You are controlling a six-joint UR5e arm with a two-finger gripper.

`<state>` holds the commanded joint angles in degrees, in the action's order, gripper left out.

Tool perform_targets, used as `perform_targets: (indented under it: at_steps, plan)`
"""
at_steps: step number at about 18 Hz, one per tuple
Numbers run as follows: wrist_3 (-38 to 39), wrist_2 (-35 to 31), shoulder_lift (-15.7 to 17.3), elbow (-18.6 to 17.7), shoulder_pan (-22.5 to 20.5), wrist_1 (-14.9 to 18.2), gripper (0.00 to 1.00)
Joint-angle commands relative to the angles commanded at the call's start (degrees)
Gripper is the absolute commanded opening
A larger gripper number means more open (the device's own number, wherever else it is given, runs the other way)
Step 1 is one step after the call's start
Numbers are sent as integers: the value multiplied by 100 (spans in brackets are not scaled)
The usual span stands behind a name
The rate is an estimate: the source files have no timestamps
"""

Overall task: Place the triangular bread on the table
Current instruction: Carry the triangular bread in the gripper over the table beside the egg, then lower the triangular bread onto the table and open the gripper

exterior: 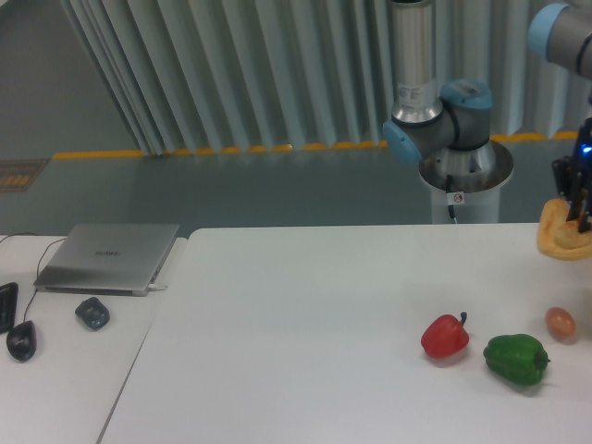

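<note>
The triangular bread (558, 233), a golden-orange wedge, hangs at the far right high above the white table (305, 342). My gripper (580, 220) comes down from the upper right and is shut on the triangular bread, its dark fingers partly covering the pastry's right side. The bread's right end is cut off by the frame edge.
A red pepper (445, 337), a green pepper (516, 359) and a small orange-brown egg-shaped item (560, 323) lie on the table's right side below the bread. The arm's base (460, 166) stands behind the table. A laptop (111, 255) and mouse (21, 339) sit on the left desk.
</note>
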<state>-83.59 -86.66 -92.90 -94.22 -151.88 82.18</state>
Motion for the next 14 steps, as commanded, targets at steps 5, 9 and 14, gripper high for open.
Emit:
perform_targets:
  at_steps: [5,9,14]
  plan:
    - [316,-140,-17,-114,342,-79,24]
    - [615,-518,-114,-325,747,-421,26]
    - [642,-563,-184,-431,905,-562,94]
